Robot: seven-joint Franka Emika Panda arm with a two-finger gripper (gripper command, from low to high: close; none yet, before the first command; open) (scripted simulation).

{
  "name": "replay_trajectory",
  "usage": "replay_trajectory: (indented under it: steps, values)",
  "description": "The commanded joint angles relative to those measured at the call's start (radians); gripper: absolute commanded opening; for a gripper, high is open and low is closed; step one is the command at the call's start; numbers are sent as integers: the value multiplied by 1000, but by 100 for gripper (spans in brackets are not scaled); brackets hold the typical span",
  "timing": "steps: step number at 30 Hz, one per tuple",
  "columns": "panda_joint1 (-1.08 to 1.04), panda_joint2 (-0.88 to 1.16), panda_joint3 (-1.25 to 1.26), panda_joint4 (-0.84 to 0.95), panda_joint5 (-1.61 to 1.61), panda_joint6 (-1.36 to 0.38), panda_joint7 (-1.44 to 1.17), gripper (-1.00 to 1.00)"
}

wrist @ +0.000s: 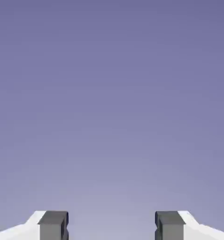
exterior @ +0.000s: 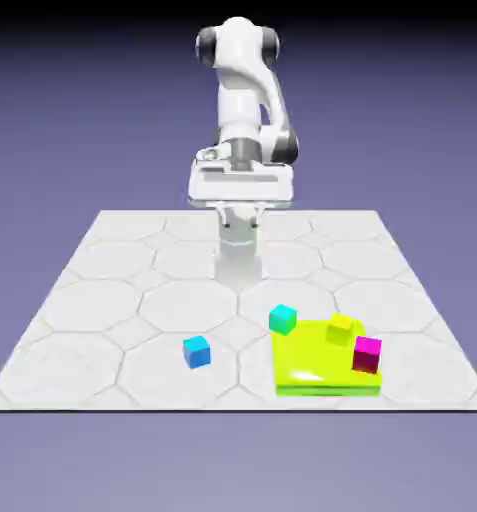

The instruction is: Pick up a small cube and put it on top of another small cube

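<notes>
My claw (wrist: 112, 227) is spread, empty. The azure cube (exterior: 196, 351) (rigid, probably light) suits pinching across flat opposite sides.

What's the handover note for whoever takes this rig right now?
Gripper: open, empty; hand view shows only backdrop between the fingertips.
Blue cube: on the table, alone, to the exterior view's left of the yellow-green slab.
Teal cube: at the slab's far left corner, nothing on top.
Yellow cube and magenta cube sit on the slab.
Done: nothing.
Left: grasp blue cube, lift, set it on teal cube.
</notes>
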Motion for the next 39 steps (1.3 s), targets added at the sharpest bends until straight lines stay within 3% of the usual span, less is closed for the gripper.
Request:
replay_trajectory:
  steps: [1, 20, 28, 29, 39]
  values:
    - [-30, 33, 16, 6, 2, -14, 44, 0]
    - [-578, 638, 312, 113, 38, -269, 833, 0]
    - [-463, 876, 173, 148, -85, -70, 920, 0]
    - [-463, 876, 173, 148, -85, -70, 920, -100]
    - [-542, 603, 318, 105, 57, -296, 819, -100]
